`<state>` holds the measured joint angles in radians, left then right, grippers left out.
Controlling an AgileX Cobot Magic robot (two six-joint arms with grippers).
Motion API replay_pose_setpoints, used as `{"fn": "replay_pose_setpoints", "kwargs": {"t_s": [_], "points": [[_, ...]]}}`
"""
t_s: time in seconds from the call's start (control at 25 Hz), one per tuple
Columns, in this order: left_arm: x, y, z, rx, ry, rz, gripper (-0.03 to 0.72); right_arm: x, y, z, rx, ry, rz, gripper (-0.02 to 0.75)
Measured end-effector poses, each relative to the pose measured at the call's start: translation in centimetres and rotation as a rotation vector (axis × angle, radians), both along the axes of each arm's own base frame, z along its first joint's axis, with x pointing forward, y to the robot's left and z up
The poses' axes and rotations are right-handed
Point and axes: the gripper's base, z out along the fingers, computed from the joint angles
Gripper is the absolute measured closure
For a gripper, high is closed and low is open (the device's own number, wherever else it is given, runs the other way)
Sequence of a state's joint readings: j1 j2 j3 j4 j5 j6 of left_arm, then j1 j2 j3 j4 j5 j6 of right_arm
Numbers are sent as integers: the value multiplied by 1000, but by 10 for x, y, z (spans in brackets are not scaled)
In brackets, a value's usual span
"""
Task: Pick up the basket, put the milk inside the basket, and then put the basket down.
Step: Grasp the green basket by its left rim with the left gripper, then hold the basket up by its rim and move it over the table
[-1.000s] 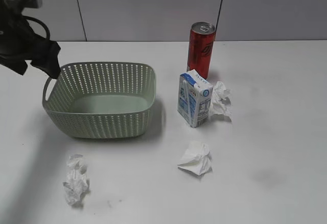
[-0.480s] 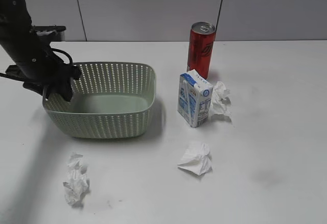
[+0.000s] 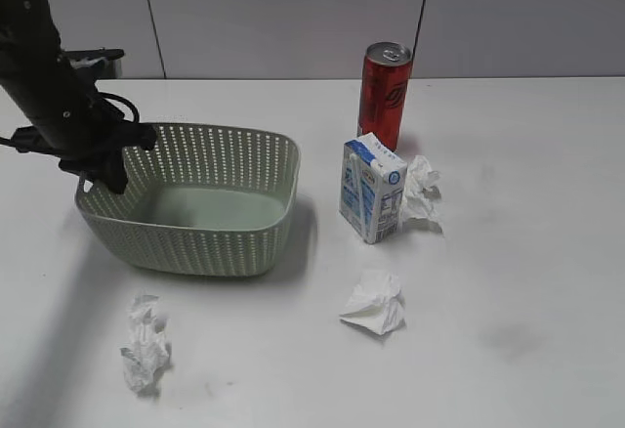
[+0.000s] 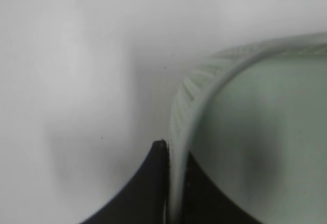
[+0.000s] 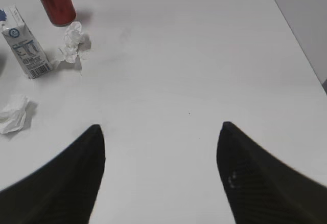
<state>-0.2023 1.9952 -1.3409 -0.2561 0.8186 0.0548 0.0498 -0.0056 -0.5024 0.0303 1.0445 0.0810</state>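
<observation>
At the left side of the surface (image 3: 508, 252) you have the left gripper (image 3: 103, 164) closed on the basket (image 3: 195, 203), clamped over the rim at its left end; your left wrist view shows a dark finger (image 4: 148, 183) pressed against the outside of the wall with the rim running between the two dark parts. You can see the basket sitting level in the exterior view, though you cannot tell whether the base is fully clear of the surface. Look toward the middle and you find the milk (image 3: 371, 189) standing upright just right of the basket, apart from it. Behind the milk, toward the far edge, stands the red can (image 3: 384, 93), upright and close to the carton. You have one crumpled tissue (image 3: 420, 189) touching or almost touching the milk on its right, a second tissue (image 3: 374, 303) nearer the front edge, and a third tissue (image 3: 145, 343) toward the front left corner. Your right gripper (image 5: 161, 147) hangs open over bare surface toward the right side, well apart from the milk (image 5: 23, 42), its two dark fingers (image 5: 245, 178) spread wide and holding nothing
</observation>
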Motion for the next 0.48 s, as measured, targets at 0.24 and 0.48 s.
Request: {"fn": "replay_pose_setpoints", "kwargs": {"t_s": [0.24, 0.48], "points": [[-6, 1, 16, -12, 18, 48, 703, 0, 0, 0, 0, 0, 0, 220], [-14, 3, 51, -29, -52, 65, 703, 0, 0, 0, 0, 0, 0, 220]]}}
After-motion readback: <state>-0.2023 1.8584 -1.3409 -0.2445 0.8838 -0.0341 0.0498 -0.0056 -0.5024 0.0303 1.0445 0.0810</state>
